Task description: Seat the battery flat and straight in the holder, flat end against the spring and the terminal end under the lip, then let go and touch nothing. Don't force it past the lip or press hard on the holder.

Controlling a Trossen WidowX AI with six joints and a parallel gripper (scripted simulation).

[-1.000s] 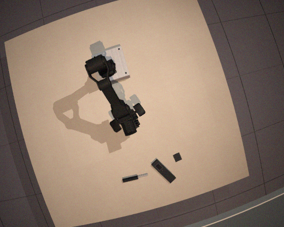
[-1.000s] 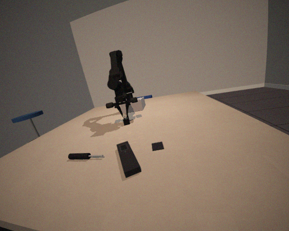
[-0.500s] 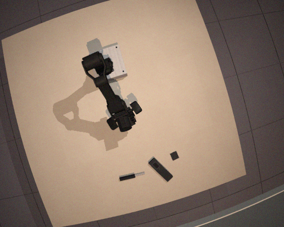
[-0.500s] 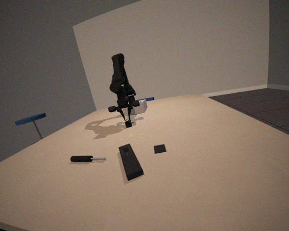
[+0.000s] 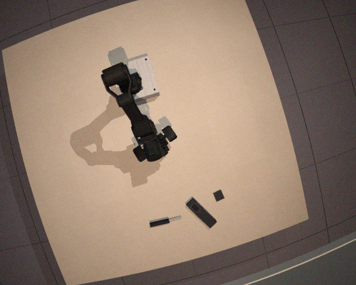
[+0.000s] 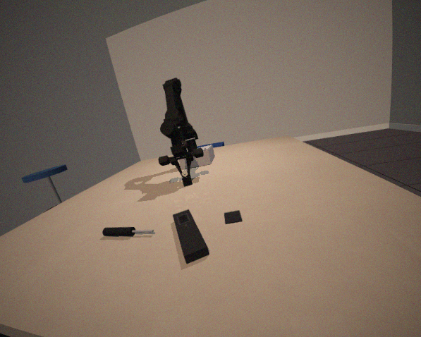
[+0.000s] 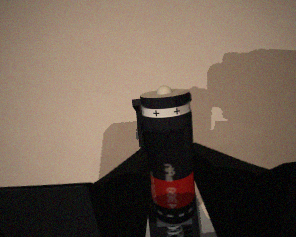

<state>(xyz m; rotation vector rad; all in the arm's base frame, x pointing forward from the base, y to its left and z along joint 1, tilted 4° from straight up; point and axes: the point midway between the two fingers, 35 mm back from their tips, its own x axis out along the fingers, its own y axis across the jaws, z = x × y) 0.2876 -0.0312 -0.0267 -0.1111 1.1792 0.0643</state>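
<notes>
The battery (image 6: 184, 173) (image 7: 173, 144) is black with a red band, a white ring with plus signs and a pale terminal knob at its upper end in the wrist view. My gripper (image 6: 185, 175) (image 7: 169, 153) is shut on it. The small black holder (image 6: 187, 182) (image 7: 139, 130) is on the table, right behind the battery in the wrist view, where only its left edge and corner show. The battery hides its spring and lip. Whether the battery touches the holder or is inside it, I cannot tell. In the top view the arm covers both.
A black-handled screwdriver (image 5: 159, 222) (image 6: 119, 231), a long dark box-shaped device (image 5: 202, 213) (image 6: 192, 237) and a small dark square (image 5: 218, 195) (image 6: 233, 217) lie on the table in front of the arm. A white block (image 5: 148, 74) (image 6: 206, 154) is at the arm's base.
</notes>
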